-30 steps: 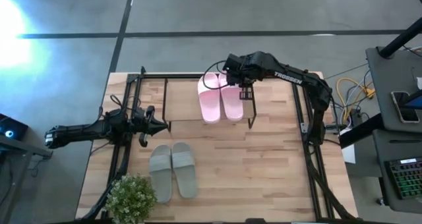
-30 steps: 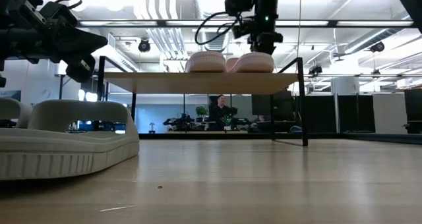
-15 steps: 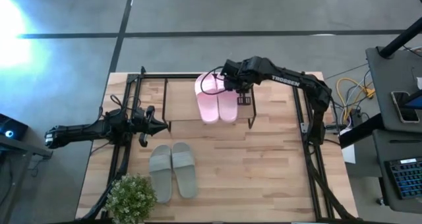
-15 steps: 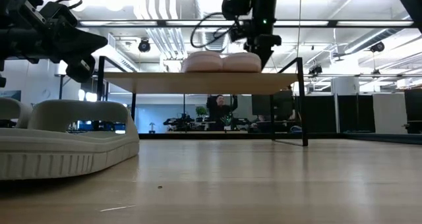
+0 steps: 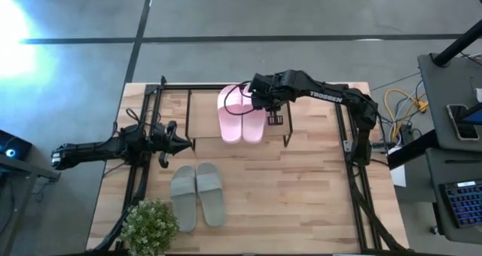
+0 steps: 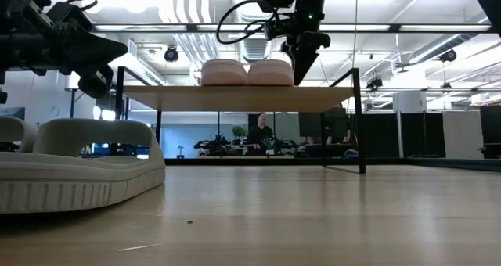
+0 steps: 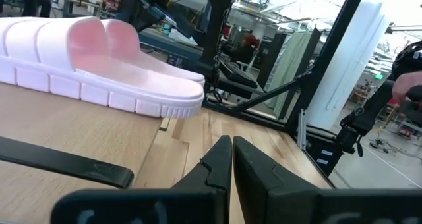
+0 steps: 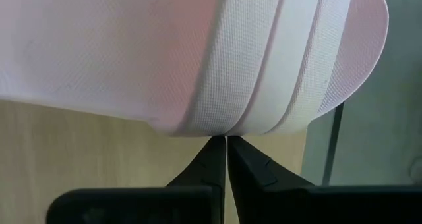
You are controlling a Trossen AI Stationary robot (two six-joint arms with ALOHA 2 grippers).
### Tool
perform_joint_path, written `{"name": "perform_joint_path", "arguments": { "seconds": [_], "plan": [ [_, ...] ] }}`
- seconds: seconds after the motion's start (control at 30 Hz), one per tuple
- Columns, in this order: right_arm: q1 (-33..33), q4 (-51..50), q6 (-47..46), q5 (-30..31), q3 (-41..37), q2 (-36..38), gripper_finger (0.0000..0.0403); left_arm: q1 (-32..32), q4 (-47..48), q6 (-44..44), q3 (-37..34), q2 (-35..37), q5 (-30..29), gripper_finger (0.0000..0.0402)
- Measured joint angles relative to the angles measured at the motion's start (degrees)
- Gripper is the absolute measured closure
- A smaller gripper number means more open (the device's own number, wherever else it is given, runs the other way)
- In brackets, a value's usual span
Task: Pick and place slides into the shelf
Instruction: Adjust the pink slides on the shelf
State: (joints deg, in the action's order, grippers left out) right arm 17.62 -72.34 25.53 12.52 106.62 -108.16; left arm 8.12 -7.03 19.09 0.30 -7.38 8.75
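On the shelf (image 5: 203,114) top board, the pink slides (image 5: 242,113) are seen side by side; right tool (image 5: 265,105), fingers together, is pressed against their outer edge. Grey-green slides (image 5: 197,195) lie on the tabletop (image 5: 301,196) before the shelf; left tool (image 5: 183,142), closed, is parked beside it.

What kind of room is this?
Probably a robotics lab or workshop: two robot arms over a wooden table, a keyboard and cables beside it, more benches and a person behind.
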Motion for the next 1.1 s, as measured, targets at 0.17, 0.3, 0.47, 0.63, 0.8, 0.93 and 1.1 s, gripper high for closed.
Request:
{"name": "perform_joint_path", "arguments": {
  "seconds": [0.17,0.3,0.47,0.63,0.8,0.93,1.1],
  "plan": [
    [0.0,3.14,0.49,-1.13,-0.41,-0.02,0.0394,0.0,-0.01,0.0,0.0,-0.06,0.0,0.0401],
    [0.18,2.94,0.73,1.48,-0.45,-0.02,0.0394,0.01,-0.02,0.0,0.0,-0.07,0.0,0.0401],
    [1.1,0.03,-1.79,4.71,-0.41,0.0,0.0394,0.02,0.0,0.0,0.0,-0.06,0.0,0.0401],
    [1.14,-8.24,-5.96,3.92,-0.23,0.03,0.0394,0.0,0.0,0.0,0.0,-0.08,0.0,0.0401],
    [1.18,-11.1,-8.4,0.21,-0.26,0.62,0.0394,0.01,0.0,0.0,0.0,-0.03,0.0,0.0401],
    [1.99,-10.99,-8.81,-6.25,-0.26,1.92,0.0394,0.01,-0.02,0.0,0.0,-0.05,0.0,0.0401],
    [4.35,-9.85,-10.54,-9.42,-0.26,4.1,0.0394,0.01,-0.01,0.0,0.0,0.0,0.0,0.0401]
  ]
}}
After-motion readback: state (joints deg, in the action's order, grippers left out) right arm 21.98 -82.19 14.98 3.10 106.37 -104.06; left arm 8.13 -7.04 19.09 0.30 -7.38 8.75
